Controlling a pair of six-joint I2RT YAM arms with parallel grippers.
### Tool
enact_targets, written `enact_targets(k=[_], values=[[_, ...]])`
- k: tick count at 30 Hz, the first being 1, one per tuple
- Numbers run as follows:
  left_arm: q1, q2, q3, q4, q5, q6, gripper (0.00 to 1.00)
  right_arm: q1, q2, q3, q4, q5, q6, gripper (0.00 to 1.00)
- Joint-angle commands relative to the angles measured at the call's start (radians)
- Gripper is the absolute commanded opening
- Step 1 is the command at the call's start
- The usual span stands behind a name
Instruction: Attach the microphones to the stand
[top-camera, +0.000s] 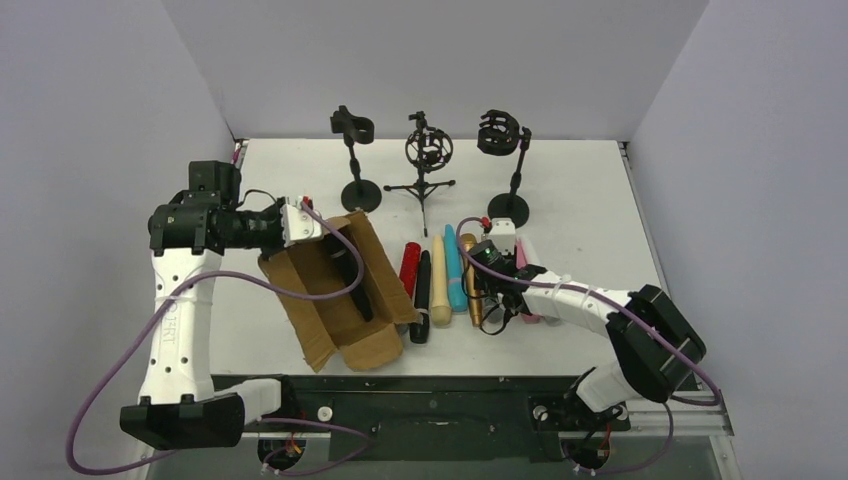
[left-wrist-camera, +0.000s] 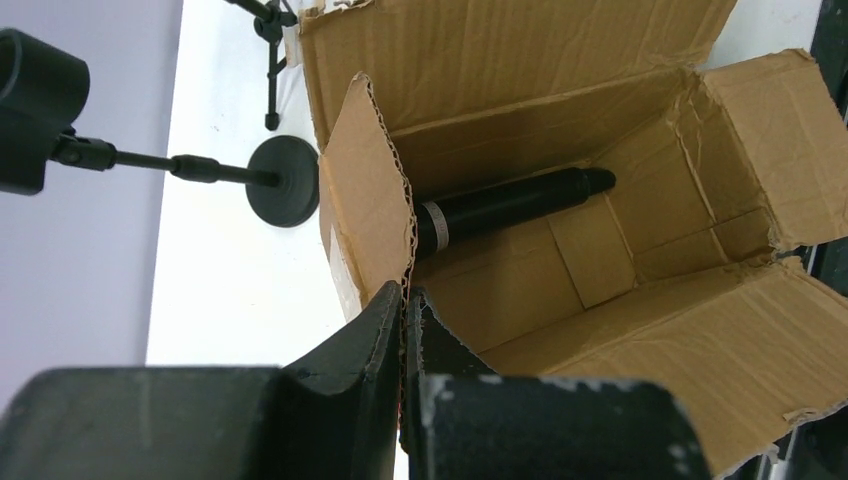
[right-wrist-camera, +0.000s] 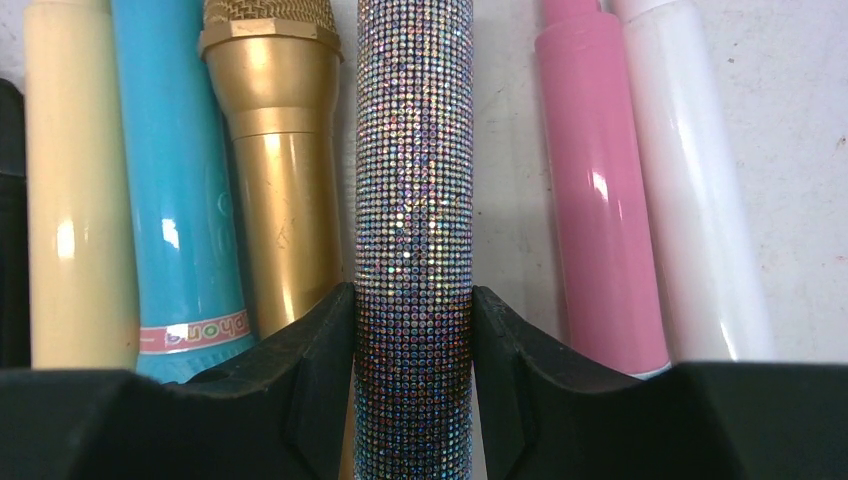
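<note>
Right wrist, silver microphone (right-wrist-camera: 412, 200) lengthwise in pincer (right-wrist-camera: 413, 312)

black microphone (left-wrist-camera: 510, 205): head behind box flap (left-wrist-camera: 370, 190) | glittery microphone (right-wrist-camera: 413, 200): ends cropped

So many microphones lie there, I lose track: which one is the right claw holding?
The glittery silver microphone: it alone sits clamped in the right gripper, lying between the gold microphone and the pink microphone.
</note>
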Motion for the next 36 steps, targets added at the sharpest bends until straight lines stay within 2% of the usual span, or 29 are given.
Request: enact_targets(k=[1, 4, 5, 7, 9, 19, 23, 26, 31, 36], values=[[0.012, -0.054, 0.033, -0.101, 0.020, 0.175, 0.00, -0.012, 0.041, 0.050, 0.035, 0.050, 0.036, 0.00], [0.012, -0.108, -0.015, -0.079, 0.017, 0.227, 0.00, -0.017, 0.062, 0.048, 0.043, 0.048, 0.047, 0.15], [0.012, -0.119, -0.027, -0.061, 0.016, 0.232, 0.00, -0.020, 0.064, 0.046, 0.047, 0.045, 0.048, 0.24], [0.010, -0.145, -0.057, -0.035, 0.012, 0.240, 0.00, -0.022, 0.064, 0.040, 0.060, 0.039, 0.049, 0.36], [0.008, -0.158, -0.076, -0.012, 0.005, 0.239, 0.00, -0.023, 0.059, 0.040, 0.065, 0.033, 0.044, 0.41], [0.008, -0.218, -0.196, 0.125, -0.054, 0.137, 0.00, -0.023, 0.010, 0.077, 0.033, 0.012, 0.006, 0.49], [0.007, -0.230, -0.238, 0.207, -0.058, 0.027, 0.00, -0.009, -0.079, 0.098, -0.009, 0.059, -0.004, 0.52], [0.010, -0.216, -0.236, 0.260, -0.059, -0.058, 0.00, 0.085, -0.178, 0.140, -0.036, 0.119, -0.040, 0.57], [0.022, -0.183, -0.214, 0.298, -0.073, -0.197, 0.00, 0.286, -0.280, 0.305, -0.053, 0.186, -0.139, 0.58], [0.071, -0.184, -0.191, 0.293, -0.065, -0.239, 0.00, 0.496, -0.257, 0.413, 0.041, 0.024, -0.274, 0.56]])
